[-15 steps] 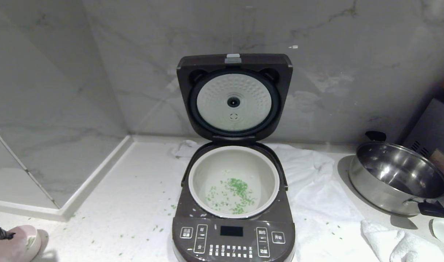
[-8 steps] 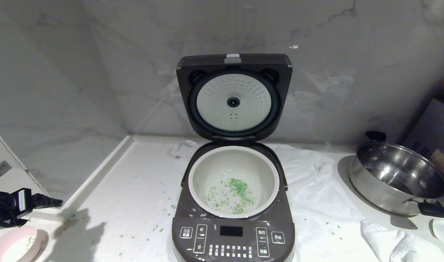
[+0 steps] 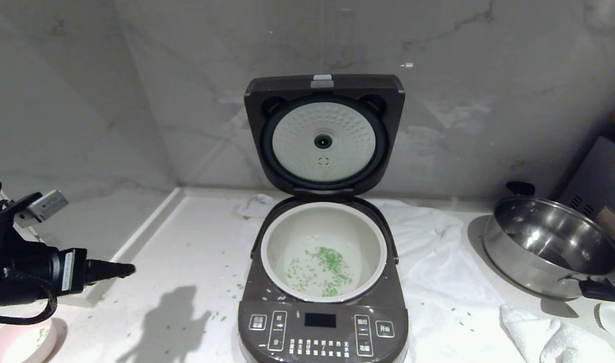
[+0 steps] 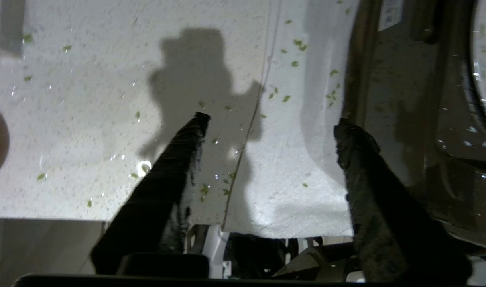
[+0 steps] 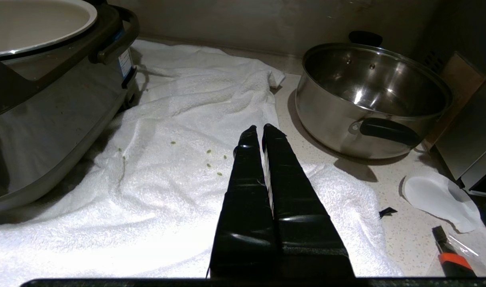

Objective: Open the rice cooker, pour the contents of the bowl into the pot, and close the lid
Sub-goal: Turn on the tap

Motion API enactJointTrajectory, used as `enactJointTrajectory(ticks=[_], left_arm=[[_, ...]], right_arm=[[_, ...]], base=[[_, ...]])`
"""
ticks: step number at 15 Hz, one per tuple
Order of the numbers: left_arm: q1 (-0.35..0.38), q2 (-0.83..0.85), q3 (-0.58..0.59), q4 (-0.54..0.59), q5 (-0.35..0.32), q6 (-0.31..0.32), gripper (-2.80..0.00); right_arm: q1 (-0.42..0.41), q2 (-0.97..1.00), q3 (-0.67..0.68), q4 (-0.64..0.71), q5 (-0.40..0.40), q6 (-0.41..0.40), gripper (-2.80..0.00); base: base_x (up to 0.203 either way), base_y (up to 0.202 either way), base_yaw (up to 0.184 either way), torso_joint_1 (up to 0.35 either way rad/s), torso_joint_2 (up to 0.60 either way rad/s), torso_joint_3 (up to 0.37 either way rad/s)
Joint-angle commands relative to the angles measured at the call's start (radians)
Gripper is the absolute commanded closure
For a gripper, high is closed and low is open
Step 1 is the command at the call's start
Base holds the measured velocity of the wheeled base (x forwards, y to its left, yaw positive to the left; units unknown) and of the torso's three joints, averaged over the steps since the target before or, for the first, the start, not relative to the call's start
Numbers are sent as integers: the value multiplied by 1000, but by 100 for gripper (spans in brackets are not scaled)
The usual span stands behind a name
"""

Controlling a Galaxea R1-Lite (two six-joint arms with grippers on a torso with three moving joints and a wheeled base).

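The rice cooker stands in the middle of the counter with its lid raised upright, dimpled white underside facing me. The off-white pot inside holds scattered green bits and whitish grains. The pink bowl sits at the counter's near left corner, partly behind my left arm, with a few green bits in it. My left gripper hovers above the counter left of the cooker, pointing toward it. In the left wrist view this gripper is open and empty. My right gripper is shut over the towel.
A white towel lies under and to the right of the cooker. A steel pan with a black handle stands at the right. Green bits litter the counter left of the cooker. A raised ledge borders the left side.
My left gripper has risen and swung right toward the cooker. The bowl stays on the counter. The right arm has not moved.
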Motion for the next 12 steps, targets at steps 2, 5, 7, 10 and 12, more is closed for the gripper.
enactJointTrajectory(ticks=[2, 5, 7, 10, 12], left_arm=[[-20, -156, 159, -274, -24, 6, 0], [-21, -292, 255, -433, -33, 6, 0], [-22, -394, 263, -444, -56, 4, 0], [-21, -562, 205, -430, -92, -6, 0], [-19, -657, 173, -391, -90, -10, 0]], right_arm=[[0, 1, 0, 0, 2, -4, 0], [0, 1, 0, 0, 2, -3, 0], [0, 1, 0, -2, 2, 0, 0], [0, 0, 0, -2, 1, 2, 0], [0, 1, 0, -2, 2, 2, 0]], base=[[0, 0, 0, 0, 0, 0], [0, 0, 0, 0, 0, 0], [0, 0, 0, 0, 0, 0], [0, 0, 0, 0, 0, 0], [0, 0, 0, 0, 0, 0]])
